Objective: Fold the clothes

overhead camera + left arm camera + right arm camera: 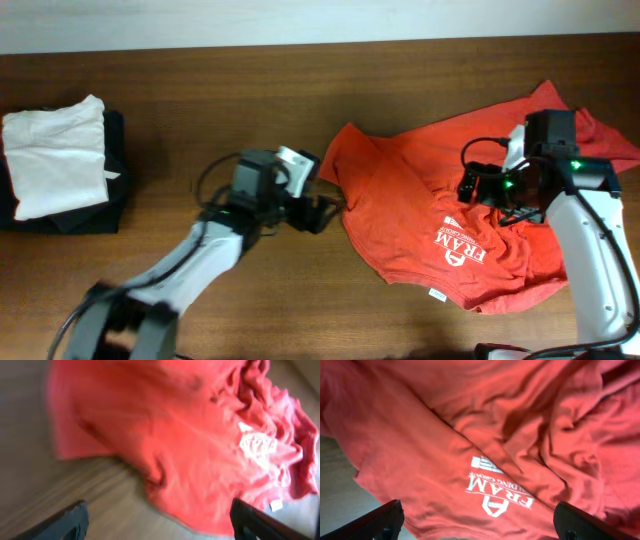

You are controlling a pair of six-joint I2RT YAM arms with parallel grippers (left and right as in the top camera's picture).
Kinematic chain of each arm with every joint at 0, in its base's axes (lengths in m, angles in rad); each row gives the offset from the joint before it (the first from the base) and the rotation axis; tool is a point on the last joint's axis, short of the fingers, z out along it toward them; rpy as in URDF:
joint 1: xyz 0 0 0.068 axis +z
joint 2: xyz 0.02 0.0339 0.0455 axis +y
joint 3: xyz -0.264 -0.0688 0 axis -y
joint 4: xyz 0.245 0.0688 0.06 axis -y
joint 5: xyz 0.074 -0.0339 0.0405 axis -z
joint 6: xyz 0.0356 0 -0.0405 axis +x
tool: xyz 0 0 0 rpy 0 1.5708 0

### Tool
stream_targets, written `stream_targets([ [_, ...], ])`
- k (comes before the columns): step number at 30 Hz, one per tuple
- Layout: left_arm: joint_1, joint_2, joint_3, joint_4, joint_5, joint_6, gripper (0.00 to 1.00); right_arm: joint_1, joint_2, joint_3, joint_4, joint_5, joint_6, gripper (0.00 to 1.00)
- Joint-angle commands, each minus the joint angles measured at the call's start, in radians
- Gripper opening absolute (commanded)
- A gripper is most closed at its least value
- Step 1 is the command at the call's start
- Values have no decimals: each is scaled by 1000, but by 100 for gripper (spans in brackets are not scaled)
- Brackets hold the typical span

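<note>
Across the right half of the overhead frame, the red-orange T-shirt (440, 210) is seen lying crumpled and unfolded on the brown wooden table (300, 90), its white lettering turned towards the lower right. The left gripper (325, 212) is held just beside the shirt's left edge, and the right gripper (478, 185) is poised over the bunched cloth at the upper right. At the far left a white folded garment (55, 155) is stacked on a black one (115, 205), and a pale wall strip (300, 20) runs along the top. From the left wrist, both dark fingers (65, 522) are shown wide apart, nothing between them, with a loose fold ahead at mid-frame. From the right wrist, the fingers (380, 520) are likewise spread and empty above the lettering. Spreading the shirt flat is judged to be the step in hand. For the next move, an edge or sleeve would need to be pinched on each side and drawn outwards until the wrinkles are removed.
</note>
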Motion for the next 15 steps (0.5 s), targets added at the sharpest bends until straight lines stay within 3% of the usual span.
stream_targets([
  [1,-93,126,10,106,21,-60,90,-16,-6,11,-19,-13,-7,99],
  [7,-192,283,10,207,-40,-60,89,-16,-6,10,-41,-12,-7,99],
  [10,-203,304,10,216,-42,-60,61,-16,-6,11,-48,-12,-7,99],
  [11,-203,304,10,229,-42,-60,27,-16,-6,11,-51,-12,-7,99],
  [12,-203,304,10,248,-43,-60,10,-16,-6,11,-52,-12,-7,99],
  [13,-203,304,10,267,-44,-60,0,-16,-6,10,-52,-12,-7,99],
  [15,-198,302,12,297,-78,-60,0,-16,-6,11,-55,-10,-7,99],
])
